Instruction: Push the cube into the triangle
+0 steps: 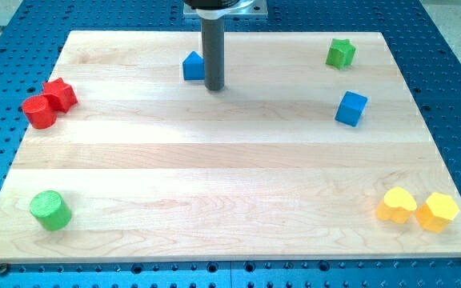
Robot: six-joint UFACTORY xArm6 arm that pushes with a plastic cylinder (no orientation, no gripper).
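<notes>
Wooden board [214, 176], pale maple, lies on a blue perforated table [454, 96]; the table shows on all four sides of the board. The dark rod [214, 52] comes down from a mount at the view's top and is upright; its tip [214, 86] rests on the board near the top edge. No pincer on this rod, so no spread or pressed state to tell.

Blue cube [350, 108] sits right of centre, upper half, turned slightly so one corner faces the view's bottom; no clear long axis. Blue triangle [193, 66] is just left of the tip, near touching, apex up toward the view's top. Cube and triangle are well apart, bare wood between them.

Other blocks hug the edges: red cylinder [38, 112] and red star [60, 94] touching at the left edge; green cylinder [50, 211] at bottom-left; yellow heart [396, 206] and yellow hexagon [438, 211] side by side at bottom-right; green star [341, 53] at top-right, above the cube. The board's middle is open.
</notes>
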